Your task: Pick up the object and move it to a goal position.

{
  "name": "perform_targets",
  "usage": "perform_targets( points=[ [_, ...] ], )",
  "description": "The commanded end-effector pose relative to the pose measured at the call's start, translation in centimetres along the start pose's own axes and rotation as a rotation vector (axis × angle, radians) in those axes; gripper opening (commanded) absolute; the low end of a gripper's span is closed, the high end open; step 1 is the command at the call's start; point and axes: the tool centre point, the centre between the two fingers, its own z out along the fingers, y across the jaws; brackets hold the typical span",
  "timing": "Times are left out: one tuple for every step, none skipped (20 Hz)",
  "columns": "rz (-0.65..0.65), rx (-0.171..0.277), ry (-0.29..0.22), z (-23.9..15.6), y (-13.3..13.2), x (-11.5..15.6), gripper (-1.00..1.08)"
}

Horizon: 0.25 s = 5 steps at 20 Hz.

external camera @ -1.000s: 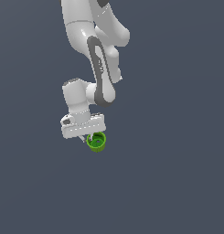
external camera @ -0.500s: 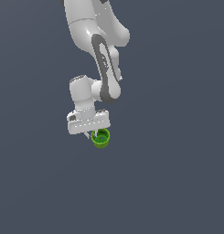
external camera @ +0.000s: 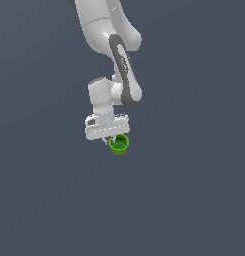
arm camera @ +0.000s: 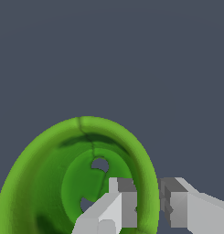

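Pinching the thick rim of the green cup (arm camera: 63,183) between its two fingers, one inside the bowl and one outside the wall, the white gripper (arm camera: 147,205) is closed on the cup in the wrist view. Seen from farther off in the exterior view, the cup (external camera: 119,144) hangs just under the gripper (external camera: 113,139) against plain grey. The carry appears in hand; next comes steady travel to a goal not visible here.
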Motion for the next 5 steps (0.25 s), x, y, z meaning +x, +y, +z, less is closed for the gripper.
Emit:
perform_targets(
  points=[
    [-0.001, 0.003, -0.001, -0.11, -0.95, -0.45, -1.0],
    [-0.001, 0.003, -0.001, -0.14, -1.14, -0.54, -1.0],
    [-0.001, 0.003, -0.001, -0.17, -1.27, -0.61, -1.0],
    [-0.001, 0.003, -0.001, -0.19, -1.35, -0.64, -1.0],
    [-0.001, 0.003, -0.001, -0.19, -1.38, -0.66, -1.0]
  ],
)
